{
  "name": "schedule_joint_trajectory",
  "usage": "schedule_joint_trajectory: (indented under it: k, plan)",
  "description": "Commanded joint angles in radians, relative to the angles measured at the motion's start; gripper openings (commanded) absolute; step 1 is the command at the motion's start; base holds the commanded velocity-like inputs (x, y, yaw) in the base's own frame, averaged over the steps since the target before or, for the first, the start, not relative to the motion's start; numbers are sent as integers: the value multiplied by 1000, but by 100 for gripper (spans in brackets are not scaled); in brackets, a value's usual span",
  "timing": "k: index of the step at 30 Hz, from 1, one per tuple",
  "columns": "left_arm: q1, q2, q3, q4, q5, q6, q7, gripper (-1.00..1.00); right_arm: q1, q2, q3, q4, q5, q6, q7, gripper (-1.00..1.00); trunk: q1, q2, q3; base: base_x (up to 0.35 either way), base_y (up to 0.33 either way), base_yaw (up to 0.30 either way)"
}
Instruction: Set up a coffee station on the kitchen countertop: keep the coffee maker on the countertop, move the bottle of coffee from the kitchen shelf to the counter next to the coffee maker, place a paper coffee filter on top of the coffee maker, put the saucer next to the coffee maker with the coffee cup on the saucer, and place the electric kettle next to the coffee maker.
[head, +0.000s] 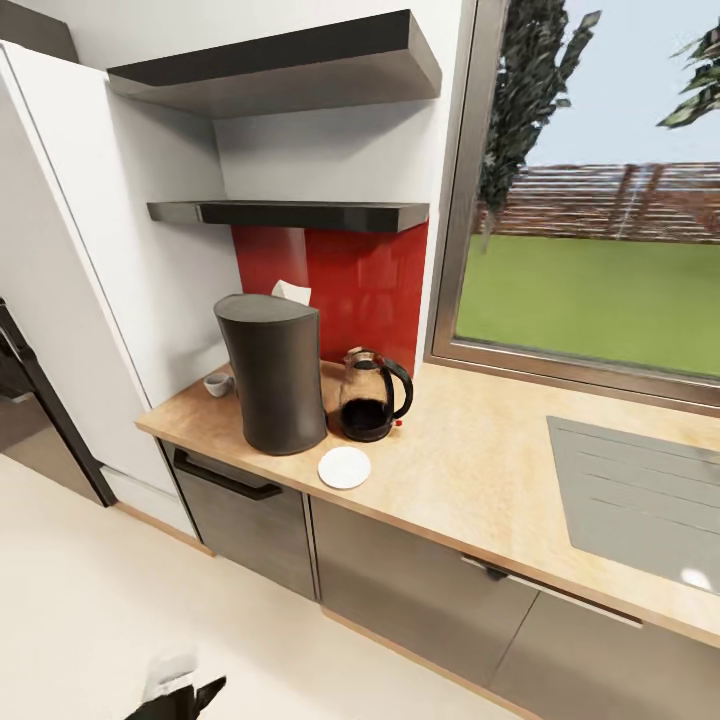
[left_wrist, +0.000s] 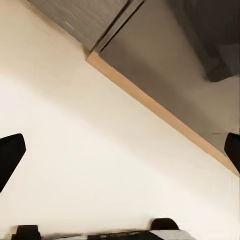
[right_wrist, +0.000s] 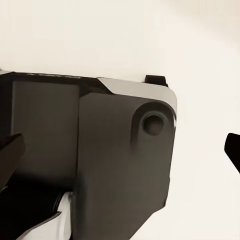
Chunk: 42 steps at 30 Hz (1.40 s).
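The dark grey coffee maker (head: 272, 372) stands on the wooden countertop (head: 470, 470) near its left end. Touching its right side is the glass electric kettle (head: 370, 397) with a black handle. A white saucer (head: 344, 467) lies in front of them near the counter edge. The small coffee cup (head: 218, 384) sits left of the coffee maker by the wall. Something white like a paper filter (head: 291, 291) peeks up behind the coffee maker. The coffee bottle is out of view. My left gripper (left_wrist: 120, 155) is open over the floor. My right gripper (right_wrist: 120, 155) is open too, facing a dark part of my own body.
Two dark shelves (head: 290, 212) hang above the counter and look bare from here. A sink drainboard is set into the counter at right, under a window (head: 600, 200). A dark appliance (head: 30, 400) stands at far left. Part of my arm (head: 178, 690) shows low over the pale floor.
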Motion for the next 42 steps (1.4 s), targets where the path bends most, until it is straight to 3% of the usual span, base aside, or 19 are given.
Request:
schedule_joint_trajectory:
  k: [1, 3, 6, 9, 11, 12, 13, 14, 19, 20, 30, 42]
  plan:
    - [2, 2, 5, 34, -14, -28, 4, 100, -1, -1, 8, -1, -10, 4, 2, 100, 1, -2, -2, 0, 0, 0]
    - [9, 4, 2, 74, -33, -68, 31, 100, -1, -2, 7, -1, -11, 4, 3, 100, 1, -2, -2, 0, 0, 0]
    - [38, 2, -2, 108, -85, -105, 125, 100, -1, -2, 7, -1, -12, 4, 3, 100, 1, -2, -2, 0, 0, 0]
    - [69, 1, -4, 123, -182, -118, 227, 100, -1, -2, 6, -1, -12, 4, 3, 100, 1, -2, -2, 0, 0, 0]
    - [78, 0, -4, 126, -218, -119, 248, 100, 0, -1, 3, -1, -12, 4, 3, 100, 1, -2, -2, 0, 0, 0]
    - [90, 0, -4, 129, -252, -119, 265, 100, 0, 0, 0, -1, -11, 3, 3, 100, 1, -2, -2, 0, 0, 0]
    - [129, 0, -3, 135, -314, -120, 298, 100, -1, 2, -5, -1, -11, 4, 3, 100, 1, -2, -2, 0, 0, 0]
    - [143, 0, -3, 136, -327, -120, 312, 100, -1, 2, -6, -1, -11, 4, 3, 100, 1, -2, -2, 0, 0, -7]
    - [181, -1, -3, 139, -348, -120, 373, 100, 0, 2, -9, -1, -11, 4, 3, 100, 1, -2, -2, 0, 0, -17]
    - [201, -6, -2, 139, -350, -114, 417, 100, -1, -31, -5, 9, -6, 5, 1, 100, 1, -2, -2, 0, 86, 0]
    - [202, -5, 0, 139, -351, -112, 418, 100, -1, -39, -2, 20, -1, 5, 0, 100, 1, -2, -3, 0, 255, 16]
    - [202, 3, 2, 138, -350, -110, 419, 100, -1, -36, -2, 21, 1, 5, 0, 100, 1, -2, -13, 0, 307, 184]
